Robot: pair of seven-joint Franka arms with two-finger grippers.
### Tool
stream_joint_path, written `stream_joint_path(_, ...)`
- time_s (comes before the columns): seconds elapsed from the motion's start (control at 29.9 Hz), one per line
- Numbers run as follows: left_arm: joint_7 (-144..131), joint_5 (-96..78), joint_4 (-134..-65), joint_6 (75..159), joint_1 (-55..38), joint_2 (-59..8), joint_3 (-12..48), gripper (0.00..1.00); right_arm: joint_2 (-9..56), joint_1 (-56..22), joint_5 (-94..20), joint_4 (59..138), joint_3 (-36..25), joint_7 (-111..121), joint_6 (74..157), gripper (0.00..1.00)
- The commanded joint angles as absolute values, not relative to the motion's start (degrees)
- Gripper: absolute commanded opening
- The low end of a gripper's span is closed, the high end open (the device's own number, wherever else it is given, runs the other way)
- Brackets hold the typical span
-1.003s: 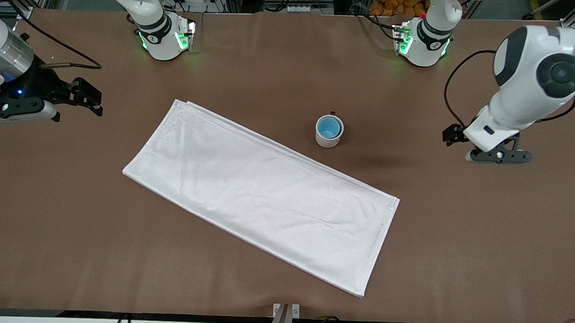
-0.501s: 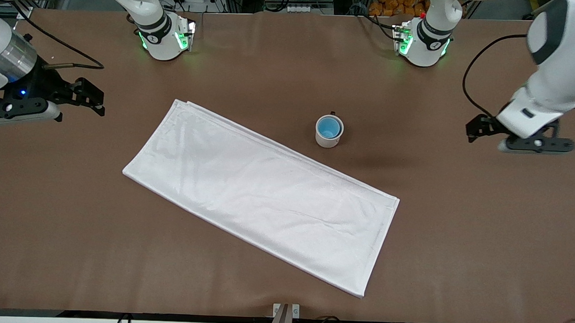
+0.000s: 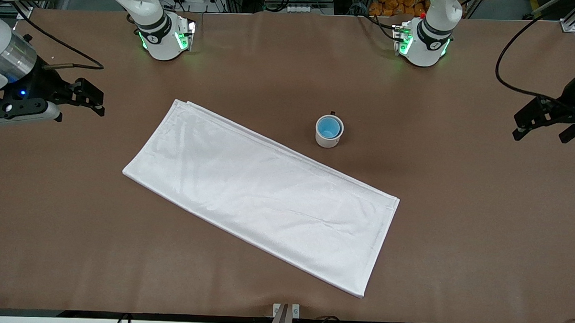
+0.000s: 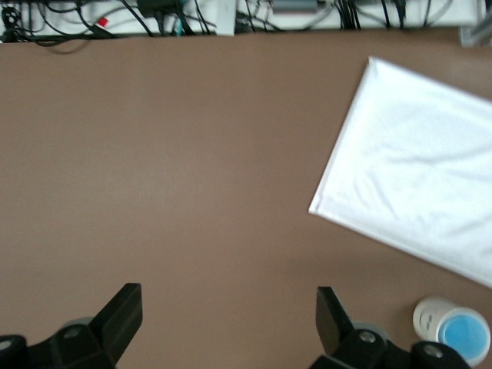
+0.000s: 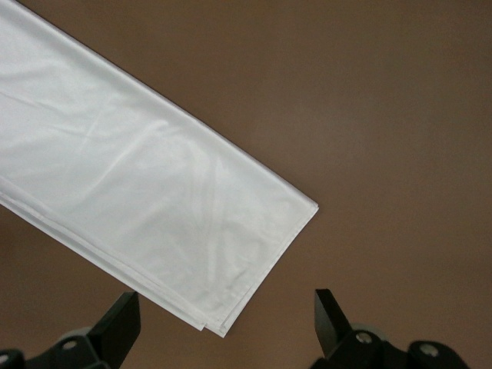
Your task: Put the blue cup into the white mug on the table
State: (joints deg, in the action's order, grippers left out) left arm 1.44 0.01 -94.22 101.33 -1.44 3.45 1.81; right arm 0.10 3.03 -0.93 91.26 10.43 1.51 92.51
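blue cup (image 3: 329,129) sitting inside white mug (image 3: 327,140) | left gripper (image 3: 542,127) hanging open over table (image 3: 457,234) | right gripper (image 3: 86,97) waiting open

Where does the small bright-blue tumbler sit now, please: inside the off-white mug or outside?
Inside: the small bright-blue tumbler stands upright, ringed by the off-white mug.

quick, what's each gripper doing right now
Left gripper: open, empty, over the table's left-arm end.
Right gripper: open, empty, waiting over the right-arm end.
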Motion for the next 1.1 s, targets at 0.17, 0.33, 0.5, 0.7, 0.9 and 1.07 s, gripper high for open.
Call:
stream_joint_path(0.17, 8.70, -1.49, -89.56, 92.64, -1.32, 2.11, 1.76, 1.00, -1.23, 2.55, -1.32, 92.81, 9.14, 2.28, 93.34, 1.00)
stream_joint_path(0.33, 8.70, -1.50, -89.65, 92.64, -1.41, 2.20, 1.76, 1.00, -1.23, 2.02, -1.32, 92.81, 8.88, 2.11, 93.25, 1.00)
stream_joint_path(0.5, 8.70, -1.49, -89.65, 92.64, -1.49, 2.11, 1.76, 1.00, -1.23, 1.49, -1.32, 92.81, 8.26, 1.93, 93.34, 1.00)
stream_joint_path(0.7, 8.70, -1.49, -89.65, 92.64, -1.49, 2.11, 1.76, 1.00, -1.14, 0.18, -1.23, 92.81, 7.12, 1.93, 93.34, 1.00)
stream_joint_path(0.9, 8.70, -1.49, -89.65, 92.64, -1.49, 2.11, 1.76, 1.00, -1.05, 0.18, -1.23, 92.81, 7.12, 1.93, 93.43, 1.00)
stream_joint_path(1.07, 8.70, -1.49, -89.65, 92.64, -1.49, 2.02, 1.76, 1.00, -1.05, 0.18, -1.23, 92.90, 7.12, 1.93, 93.43, 1.00)
